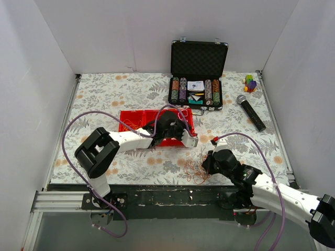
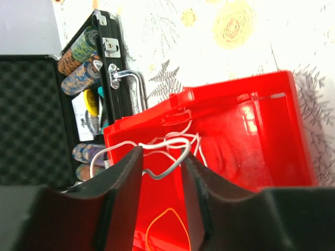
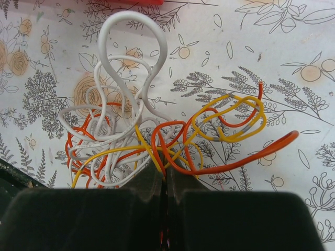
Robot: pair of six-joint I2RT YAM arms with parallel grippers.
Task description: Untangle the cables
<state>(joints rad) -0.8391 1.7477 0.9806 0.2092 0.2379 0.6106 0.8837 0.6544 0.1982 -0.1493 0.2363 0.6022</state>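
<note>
Looking from above, where are the cables (image 1: pixel 194 168)? (Ana)

On the table (image 1: pixel 104 94) near its front edge, a loose tangle right at the right fingers (image 3: pixel 154 183), apart from the red tray (image 1: pixel 131 119). From up there they read only as thin orange and whitish threads. (Ben)

And the right wrist camera? (Ana)

It shows white and yellow loops in the same tangle. It also shows the right fingers pressed together, with orange and yellow strands pinched in the seam. (Ben)

The left fingers (image 2: pixel 131 172)? (Ana)

Parted a little, over the tray. A white cable (image 2: pixel 172 142) loops across the gap at their tips; whether it touches them I cannot tell. An orange loop (image 2: pixel 168 210) lies lower in the tray, cut off by the frame edge. From above, the arm covers that part of the tray. (Ben)

Any writing? (Ana)

The cards among the chips (image 1: pixel 178 90) in the open case (image 1: pixel 198 57) are too small to read. (Ben)
</note>
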